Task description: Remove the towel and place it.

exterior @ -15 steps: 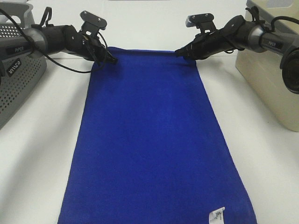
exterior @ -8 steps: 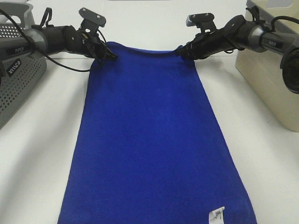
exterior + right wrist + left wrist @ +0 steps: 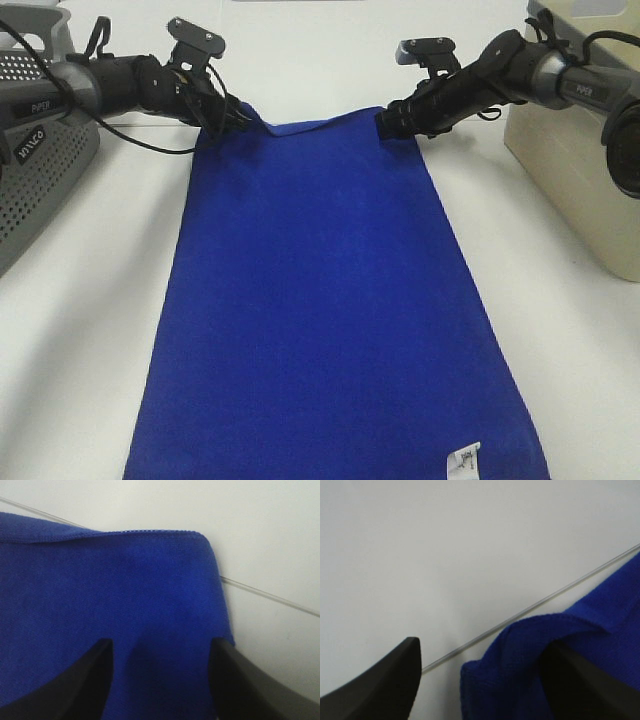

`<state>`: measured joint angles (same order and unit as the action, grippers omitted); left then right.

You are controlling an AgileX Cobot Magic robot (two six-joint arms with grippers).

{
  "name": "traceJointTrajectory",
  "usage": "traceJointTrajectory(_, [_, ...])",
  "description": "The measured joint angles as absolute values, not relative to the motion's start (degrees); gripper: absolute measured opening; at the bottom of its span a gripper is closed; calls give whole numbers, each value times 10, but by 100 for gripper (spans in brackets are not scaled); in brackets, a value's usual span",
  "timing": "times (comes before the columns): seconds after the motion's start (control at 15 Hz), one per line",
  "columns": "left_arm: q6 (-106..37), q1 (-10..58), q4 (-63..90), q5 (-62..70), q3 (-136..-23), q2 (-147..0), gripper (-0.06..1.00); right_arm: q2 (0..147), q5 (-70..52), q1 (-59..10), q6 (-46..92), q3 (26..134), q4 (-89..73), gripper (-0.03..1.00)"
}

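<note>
**Towel laid out, far corners at risk of snagging**

The towel (image 3: 330, 300) is spread flat along the middle of the desk (image 3: 80, 350), its white tag (image 3: 463, 458) lying at the lower edge of the frame. To either side of the cloth, bare desk is seen, so open room exists there. At mid-left a grey perforated basket (image 3: 40, 170) is set, and at the right edge a beige bin (image 3: 575, 150); both stand apart from the cloth.

At the far end, the left hand (image 3: 238, 118) is parted, yet in its wrist view one finger (image 3: 580, 685) is draped by a raised fold of cloth. If that hand is drawn back, the corner could be dragged and the edge rumpled. The right hand (image 3: 392, 124) is likewise spread, its fingers resting over the flat far-right corner with nothing pinched, so less risk is judged there.
</note>
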<state>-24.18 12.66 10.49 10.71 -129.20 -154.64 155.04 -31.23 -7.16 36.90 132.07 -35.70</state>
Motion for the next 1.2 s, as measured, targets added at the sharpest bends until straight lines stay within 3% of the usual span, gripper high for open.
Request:
traceJointTrajectory(0.4, [-175, 124, 119, 126, -1292, -1542, 67, 1473, -438, -72, 351, 1321, -320, 57])
traceJointTrajectory(0.8, [-77, 112, 125, 241, -1292, -1495, 67, 1432, -533, -72, 322, 1321, -320, 57])
traceJointTrajectory(1.2, [-68, 112, 110, 376, -1292, -1434, 67, 1389, -629, -72, 249, 1321, -288, 60])
